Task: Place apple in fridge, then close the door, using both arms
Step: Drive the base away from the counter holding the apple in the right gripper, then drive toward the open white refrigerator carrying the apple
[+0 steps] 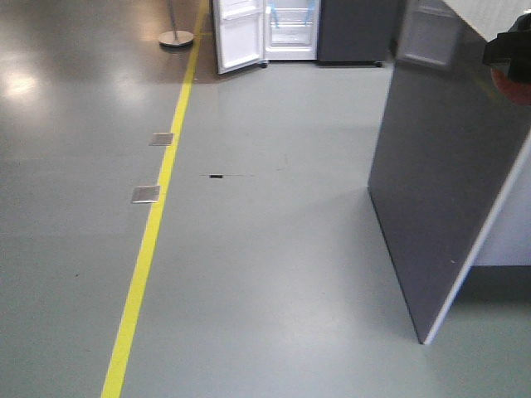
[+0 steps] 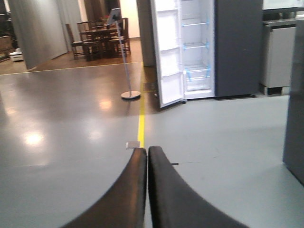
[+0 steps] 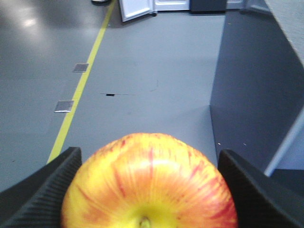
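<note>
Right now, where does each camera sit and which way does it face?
Exterior front: raised, looking down over the grey floor toward the far open fridge; the right claw holding the apple shows at the right edge.
Left wrist: low, facing the fridge; the shut left claw shows at the bottom.
Right wrist: tilted toward the floor; right claw grips the apple.
Shared: front and right wrist both show the yellow line.

yellow floor line [image 1: 146, 249], steel stand [image 1: 176, 38]
</note>
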Tool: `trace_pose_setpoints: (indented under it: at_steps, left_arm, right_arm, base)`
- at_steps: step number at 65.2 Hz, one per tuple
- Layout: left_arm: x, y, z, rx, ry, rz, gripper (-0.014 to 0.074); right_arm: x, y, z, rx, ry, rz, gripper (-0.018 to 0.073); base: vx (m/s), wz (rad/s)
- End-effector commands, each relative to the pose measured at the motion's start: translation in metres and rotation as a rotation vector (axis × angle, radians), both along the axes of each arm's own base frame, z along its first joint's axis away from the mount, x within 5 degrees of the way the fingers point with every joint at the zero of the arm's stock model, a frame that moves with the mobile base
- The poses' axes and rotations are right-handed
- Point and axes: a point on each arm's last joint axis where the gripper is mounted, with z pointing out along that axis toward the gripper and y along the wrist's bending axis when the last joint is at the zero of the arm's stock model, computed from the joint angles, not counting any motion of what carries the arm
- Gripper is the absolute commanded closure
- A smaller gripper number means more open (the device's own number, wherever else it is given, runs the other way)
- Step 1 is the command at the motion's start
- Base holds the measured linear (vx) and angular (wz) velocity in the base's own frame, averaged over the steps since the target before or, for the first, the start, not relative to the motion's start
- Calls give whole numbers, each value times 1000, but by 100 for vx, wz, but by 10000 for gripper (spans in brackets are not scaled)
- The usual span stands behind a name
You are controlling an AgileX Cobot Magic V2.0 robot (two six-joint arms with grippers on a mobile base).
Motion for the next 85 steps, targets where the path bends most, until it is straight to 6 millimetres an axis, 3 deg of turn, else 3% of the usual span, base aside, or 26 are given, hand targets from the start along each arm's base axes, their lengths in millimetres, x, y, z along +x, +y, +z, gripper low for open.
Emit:
trace_pose_setpoints:
  at_steps: [1, 85]
  left_arm:
    - [-1, 0, 3, -4, -77, -1, 603]
    - [-1, 0, 3, -4, -77, -1, 603]
  right_arm:
    - [-7, -1, 26, -3, -145, -11, 331]
    - [-7, -1, 26, -3, -145, -11, 331]
  base:
    - [13, 34]
    - [21, 6]
